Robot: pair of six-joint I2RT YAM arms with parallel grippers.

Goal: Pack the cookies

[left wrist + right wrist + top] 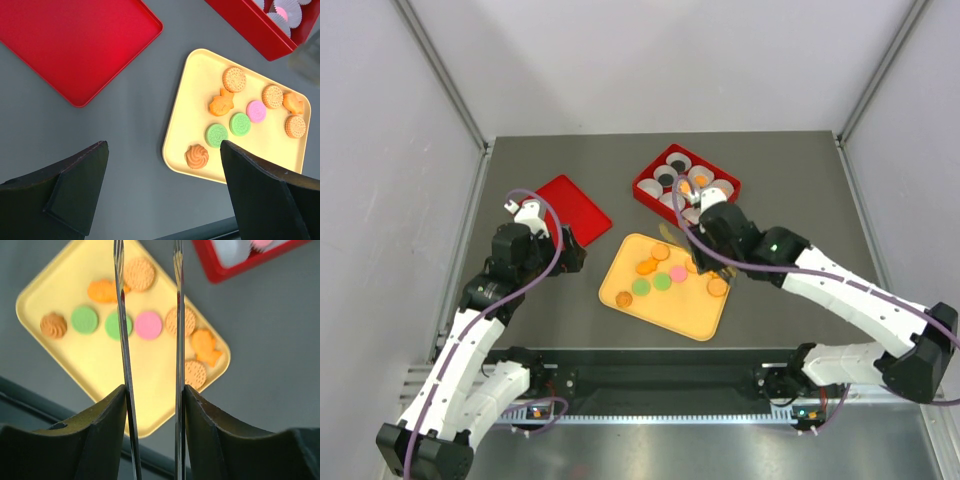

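Observation:
Several cookies lie on a yellow tray (620, 292): two green ones (662, 281), a pink one (148, 325), and orange round, swirl and fish-shaped ones (197, 156). A red box (642, 186) behind the tray holds white paper cups, some with a cookie inside. My right gripper (705, 222) hovers over the tray's far right corner, shut on metal tongs (121, 340). The two blades stand apart, with nothing seen between them and their tips out of view. My left gripper (570, 255) is open and empty above the table, left of the tray (172, 145).
A flat red lid (565, 205) lies at the back left, just beyond the left gripper; it also shows in the left wrist view (75, 45). Grey walls enclose the table on three sides.

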